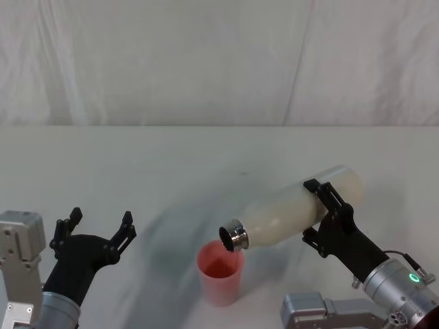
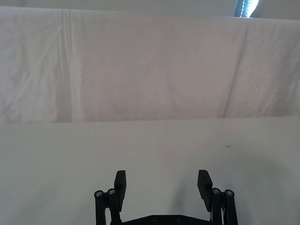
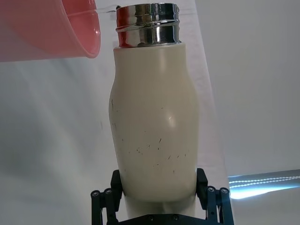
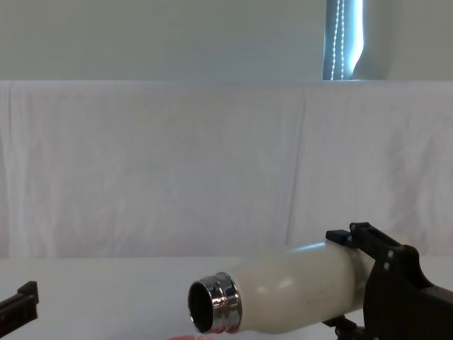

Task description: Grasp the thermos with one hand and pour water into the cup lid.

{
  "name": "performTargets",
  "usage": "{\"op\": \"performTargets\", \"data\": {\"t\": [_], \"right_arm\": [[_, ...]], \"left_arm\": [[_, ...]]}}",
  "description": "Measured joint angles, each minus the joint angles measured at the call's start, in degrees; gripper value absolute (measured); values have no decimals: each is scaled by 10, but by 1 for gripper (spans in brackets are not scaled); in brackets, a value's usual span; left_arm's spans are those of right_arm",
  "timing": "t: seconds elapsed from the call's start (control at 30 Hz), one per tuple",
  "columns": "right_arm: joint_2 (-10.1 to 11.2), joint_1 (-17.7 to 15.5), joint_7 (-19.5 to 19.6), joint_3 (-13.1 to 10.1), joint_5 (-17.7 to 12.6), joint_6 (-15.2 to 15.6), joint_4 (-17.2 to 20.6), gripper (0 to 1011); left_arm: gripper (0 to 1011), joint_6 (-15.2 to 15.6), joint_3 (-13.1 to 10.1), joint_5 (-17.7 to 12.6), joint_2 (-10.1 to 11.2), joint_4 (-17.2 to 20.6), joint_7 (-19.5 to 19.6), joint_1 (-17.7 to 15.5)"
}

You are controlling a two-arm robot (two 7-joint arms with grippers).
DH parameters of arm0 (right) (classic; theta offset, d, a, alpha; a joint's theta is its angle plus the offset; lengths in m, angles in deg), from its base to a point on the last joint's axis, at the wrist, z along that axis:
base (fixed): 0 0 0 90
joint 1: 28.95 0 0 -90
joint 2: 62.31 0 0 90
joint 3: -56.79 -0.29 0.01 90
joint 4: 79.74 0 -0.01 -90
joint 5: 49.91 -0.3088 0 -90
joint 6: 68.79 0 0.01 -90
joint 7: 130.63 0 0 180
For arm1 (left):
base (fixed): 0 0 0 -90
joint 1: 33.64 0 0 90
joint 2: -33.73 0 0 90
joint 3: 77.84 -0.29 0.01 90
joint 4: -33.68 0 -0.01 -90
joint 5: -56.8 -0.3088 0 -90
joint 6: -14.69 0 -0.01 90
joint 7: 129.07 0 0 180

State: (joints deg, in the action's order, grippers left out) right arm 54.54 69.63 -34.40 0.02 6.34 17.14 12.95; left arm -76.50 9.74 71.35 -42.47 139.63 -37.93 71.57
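Pour step: right end effector (image 1: 328, 218) clamps thermos (image 1: 295, 207), tilted, mouth over cup lid (image 1: 220, 273). Left end effector (image 1: 96, 232) wide, idle. Next: tilt further.

The thermos (image 1: 295, 209) is lying tilted above the tabletop (image 1: 206, 157), its neck hanging over the cup lid (image 1: 221, 273); the right hand (image 1: 328, 216) is sitting behind it, the left hand (image 1: 96, 229) well apart leftward.

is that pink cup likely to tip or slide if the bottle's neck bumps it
Probably, yes. The cup looks like thin, light plastic and stands free on the smooth table, so a knock from the bottle held tilted by the right gripper could shove or topple it. The left gripper is open beside it, not steadying it.
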Motion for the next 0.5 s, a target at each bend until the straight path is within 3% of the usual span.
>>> {"op": "performTargets", "data": {"t": [0.5], "right_arm": [[1,1,0,0,1,0,0,955]], "left_arm": [[1001,0,0,0,0,0,0,0]]}}
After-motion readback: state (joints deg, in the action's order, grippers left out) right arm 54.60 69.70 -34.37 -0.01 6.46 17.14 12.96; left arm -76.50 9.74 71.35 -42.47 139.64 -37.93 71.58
